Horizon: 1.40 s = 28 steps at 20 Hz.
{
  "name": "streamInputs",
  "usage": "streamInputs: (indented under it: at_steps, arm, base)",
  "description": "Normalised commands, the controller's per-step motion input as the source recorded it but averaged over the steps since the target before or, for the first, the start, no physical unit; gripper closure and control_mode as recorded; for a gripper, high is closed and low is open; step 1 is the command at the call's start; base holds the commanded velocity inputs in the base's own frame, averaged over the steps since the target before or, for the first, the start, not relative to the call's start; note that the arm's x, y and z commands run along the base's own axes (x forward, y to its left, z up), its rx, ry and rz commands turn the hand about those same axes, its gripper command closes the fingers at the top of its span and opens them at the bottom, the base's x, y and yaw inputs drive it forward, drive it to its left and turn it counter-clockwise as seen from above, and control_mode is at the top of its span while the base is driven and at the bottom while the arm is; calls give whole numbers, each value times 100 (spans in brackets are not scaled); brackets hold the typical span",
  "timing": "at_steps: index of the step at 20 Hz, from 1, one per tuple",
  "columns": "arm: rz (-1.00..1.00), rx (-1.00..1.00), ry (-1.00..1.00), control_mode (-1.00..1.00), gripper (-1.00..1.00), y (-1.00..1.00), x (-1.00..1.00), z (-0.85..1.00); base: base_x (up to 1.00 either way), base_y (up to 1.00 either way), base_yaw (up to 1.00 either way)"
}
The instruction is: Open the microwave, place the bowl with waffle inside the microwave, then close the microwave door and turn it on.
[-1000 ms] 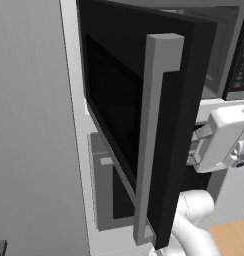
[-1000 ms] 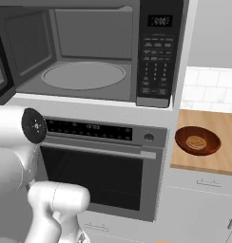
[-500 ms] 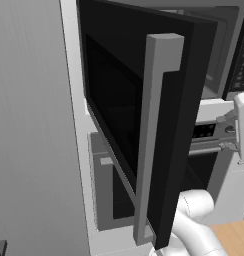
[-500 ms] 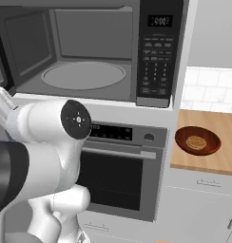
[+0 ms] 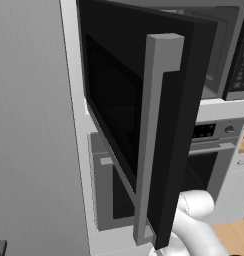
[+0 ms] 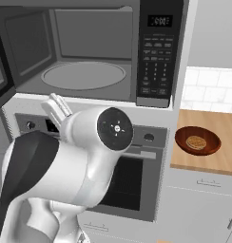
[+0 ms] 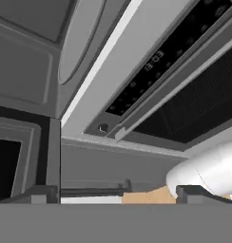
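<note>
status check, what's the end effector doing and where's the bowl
End effector open, empty. Microwave door swung wide, cavity bare. Bowl with waffle on counter right of oven.

Arm (image 6: 65, 180): glossy white rounded casings, black band at one joint, round black end cap with small centre mark.

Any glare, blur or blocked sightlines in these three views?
Left base view: sharp, flat lighting, the open microwave door hides most of the cavity. Right base view: no glare, arm covers the oven. Hand view: rolled, soft-edged.
</note>
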Motion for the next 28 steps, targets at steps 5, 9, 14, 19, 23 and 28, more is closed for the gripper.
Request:
streamInputs:
  at_steps: [5,9,14,19,23,28]
  arm:
    - [-29,-9,2,-100,-100,-100,40,-39]
    - [-27,-3,0,-100,-100,-97,7,-41]
    - [-21,2,-11,-100,-100,-20,-30,-41]
    - [-27,0,4,-100,-100,-67,20,-40]
    - [-12,0,0,-100,-100,-99,70,-64]
    - [0,0,0,-100,-100,-89,66,-80]
  base:
    - [0,0,0]
    - [0,0,0]
    - [0,0,0]
    - [0,0,0]
    - [0,0,0]
    - [0,0,0]
